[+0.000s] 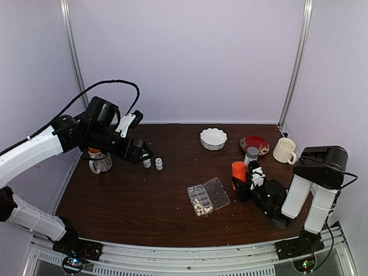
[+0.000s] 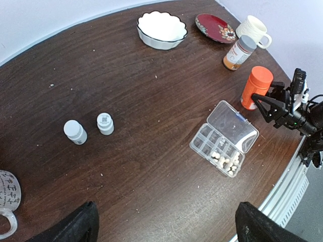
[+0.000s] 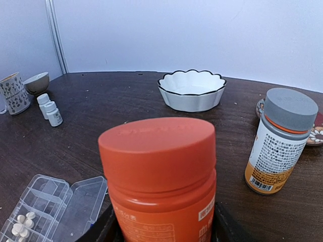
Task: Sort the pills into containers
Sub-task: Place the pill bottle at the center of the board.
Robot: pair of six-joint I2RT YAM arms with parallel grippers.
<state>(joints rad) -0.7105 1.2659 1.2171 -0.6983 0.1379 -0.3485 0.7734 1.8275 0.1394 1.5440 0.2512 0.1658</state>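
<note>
The clear organizer box (image 1: 208,195) lies flat at mid-table with its lid swung open; its cells are the containers (image 2: 216,145). Cream-white pills (image 1: 200,206) fill the cells at its near end (image 2: 227,160), also seen at the lower left of the right wrist view (image 3: 20,225). My right gripper (image 1: 242,187) is opening around an upright orange bottle (image 3: 159,176) with its cap on, just right of the box. A finger is on each side of the bottle. My left gripper (image 2: 166,227) hangs open and empty, high over the table's left side.
Two tiny white bottles (image 2: 75,131) (image 2: 105,123) stand at the left. A grey-capped amber bottle (image 3: 280,141), a white scalloped bowl (image 1: 213,138), a red plate (image 1: 254,144) and a cream mug (image 1: 284,150) sit at the back right. A patterned mug (image 1: 99,162) stands far left.
</note>
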